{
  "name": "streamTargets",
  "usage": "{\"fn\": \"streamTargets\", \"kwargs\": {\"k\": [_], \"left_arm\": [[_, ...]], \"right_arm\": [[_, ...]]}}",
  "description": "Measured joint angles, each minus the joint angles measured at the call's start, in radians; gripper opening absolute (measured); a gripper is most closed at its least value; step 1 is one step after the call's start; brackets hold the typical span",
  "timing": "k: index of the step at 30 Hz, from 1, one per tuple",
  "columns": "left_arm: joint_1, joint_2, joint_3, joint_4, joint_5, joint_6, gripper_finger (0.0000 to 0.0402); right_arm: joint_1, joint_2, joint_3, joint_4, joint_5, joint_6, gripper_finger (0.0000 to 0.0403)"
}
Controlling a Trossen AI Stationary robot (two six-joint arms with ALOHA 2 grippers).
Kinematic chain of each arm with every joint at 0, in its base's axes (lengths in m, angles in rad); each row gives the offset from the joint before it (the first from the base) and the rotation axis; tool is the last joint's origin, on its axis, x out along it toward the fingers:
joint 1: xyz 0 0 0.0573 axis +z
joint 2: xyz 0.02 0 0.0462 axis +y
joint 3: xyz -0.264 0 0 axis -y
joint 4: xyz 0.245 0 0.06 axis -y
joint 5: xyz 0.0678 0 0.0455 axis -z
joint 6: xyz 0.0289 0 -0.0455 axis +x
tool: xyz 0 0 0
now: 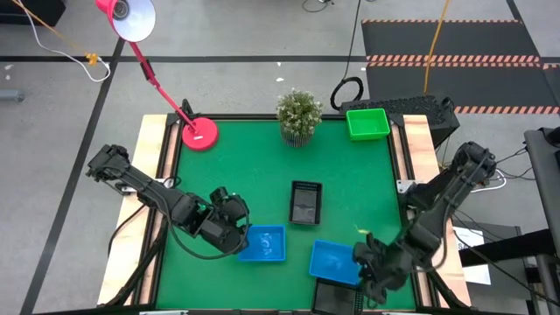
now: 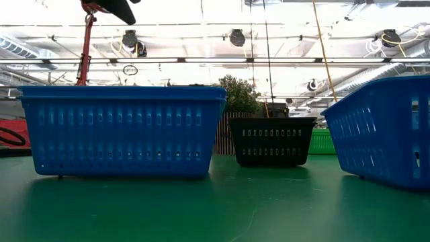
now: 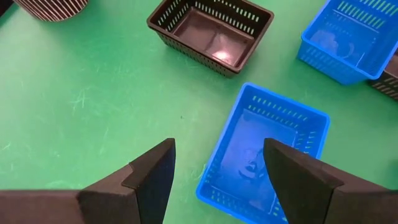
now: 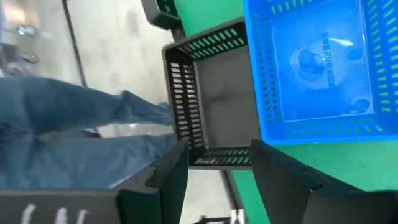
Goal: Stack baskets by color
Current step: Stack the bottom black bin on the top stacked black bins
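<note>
One blue basket (image 1: 264, 242) stands flat on the green table at the near left. My left gripper (image 3: 217, 180) hovers open above its left end, fingers pointing down at a slant. A second blue basket (image 1: 335, 261) stands flat (image 2: 386, 131), its near side against a black basket (image 1: 337, 297) at the table's near edge. My right gripper (image 4: 217, 168) is open above that black basket's end wall (image 4: 214, 155), beside the blue basket's corner. Another black basket (image 1: 305, 202) stands mid-table. A green basket (image 1: 367, 123) stands at the far right corner.
A red lamp base (image 1: 199, 134) stands at the far left and a potted plant (image 1: 298, 115) at the far middle. A person's legs in jeans (image 4: 74, 124) show beside the table's near edge. Open green surface lies left of the middle black basket.
</note>
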Motion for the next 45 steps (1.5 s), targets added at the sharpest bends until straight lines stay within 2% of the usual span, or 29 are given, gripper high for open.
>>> {"fn": "streamTargets", "kwargs": {"k": [5,13,27,35,45], "left_arm": [[0.002,0.0,0.0,0.0,0.0,0.041,0.0246],[0.002,0.0,0.0,0.0,0.002,0.061,0.0246],[0.002,0.001,0.0,-0.003,0.008,0.056,0.0246],[0.002,0.001,0.0,-0.004,0.008,0.058,0.0246],[0.002,0.001,0.0,-0.008,0.008,0.06,0.0246]], "right_arm": [[0.077,0.052,-0.003,-0.004,0.091,-0.093,0.0165],[0.078,0.139,-0.036,0.01,0.089,-0.16,0.0164],[0.084,0.155,-0.153,0.183,0.06,-0.107,0.0164],[0.084,0.154,-0.169,0.122,0.062,-0.054,0.0164],[0.086,0.13,-0.162,0.142,0.033,-0.009,0.0164]]}}
